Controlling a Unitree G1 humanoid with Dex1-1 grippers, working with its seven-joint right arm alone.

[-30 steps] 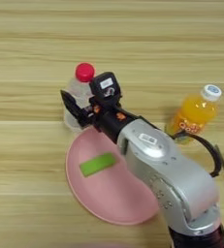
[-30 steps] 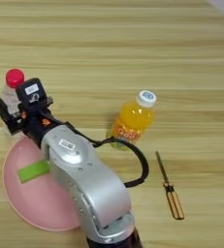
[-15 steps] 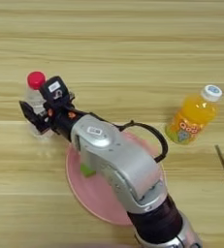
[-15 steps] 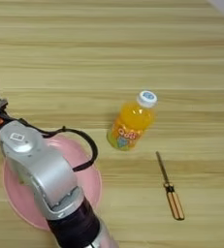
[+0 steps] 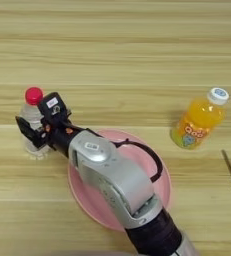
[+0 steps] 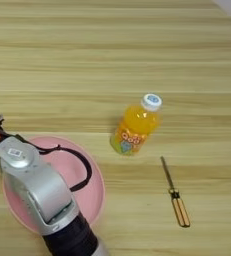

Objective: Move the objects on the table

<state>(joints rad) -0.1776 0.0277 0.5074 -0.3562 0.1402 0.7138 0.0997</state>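
Observation:
The clear bottle with a red cap [image 5: 33,116] stands upright on the table [image 5: 117,55], just left of the pink plate. My right gripper [image 5: 37,134] is shut on its body, one black finger on each side. The silver forearm [image 5: 114,180] stretches across the plate from the bottom edge. The orange juice bottle [image 5: 198,124] with a white-blue cap stands upright at the right, apart from the gripper; it also shows in the right eye view as the orange juice bottle [image 6: 135,128].
A pink oval plate [image 5: 154,192] lies under my forearm, mostly covered by it. A screwdriver [image 6: 174,197] with an orange handle lies right of the juice bottle, near the front right.
My gripper has carried the clear bottle leftward from the plate's back rim to the table left of the plate. Over the last half second it sank slightly. The juice bottle has stayed put.

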